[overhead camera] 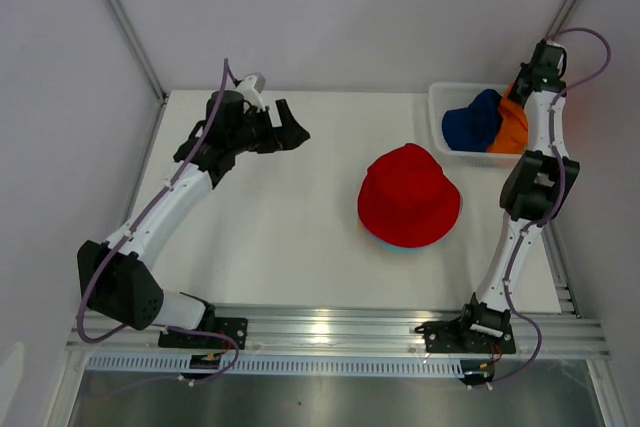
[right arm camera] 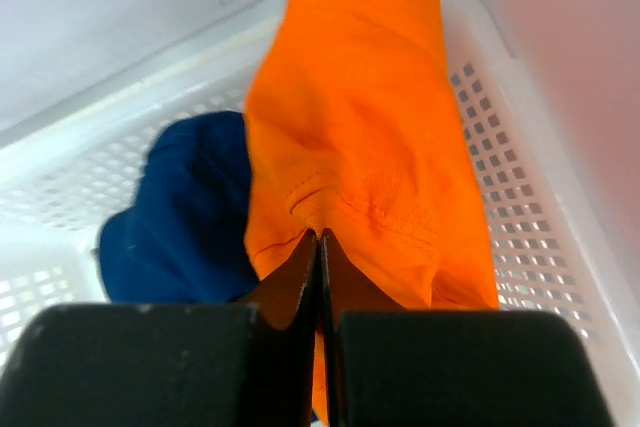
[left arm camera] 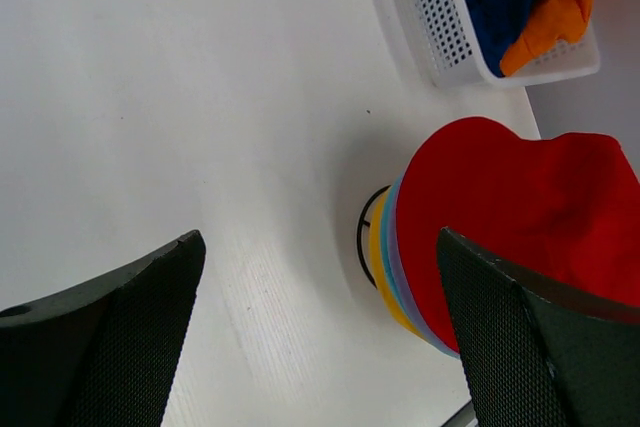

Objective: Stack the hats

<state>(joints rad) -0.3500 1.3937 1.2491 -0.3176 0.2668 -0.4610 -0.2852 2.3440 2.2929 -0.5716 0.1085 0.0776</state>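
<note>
Left gripper (overhead camera: 296,125) sits upper left of the top view, jaws wide apart, nothing in them, well apart from every hat. White bench (overhead camera: 270,237) under it. Center of frame: red hat (overhead camera: 410,192) tops the stack. The left wrist view shows the brims of the yellow hat (left arm camera: 376,257), teal hat (overhead camera: 390,242) and lavender hat (left arm camera: 396,232) layered beneath it, all on a black wire stand (left arm camera: 362,232). So four are stacked and two are left. Upper right: white mesh basket (overhead camera: 440,99) holds the dark blue hat (overhead camera: 470,122) and the orange hat (overhead camera: 512,127), which touch each other. Right gripper (right arm camera: 319,245) is above the basket, jaws together, clamped on a thin fold of the orange hat. Risks: the pinch takes only a little fabric, so it may slip out on the lift or during the carry. Orange lies against dark blue, so the blue one could drag along or snag. The basket looks light, so a caught brim could tip or shift it. A hat dangling from one fold hangs lopsided and could land off-center on the red crown, slide off, or nudge the floppy stack off the stand.
</note>
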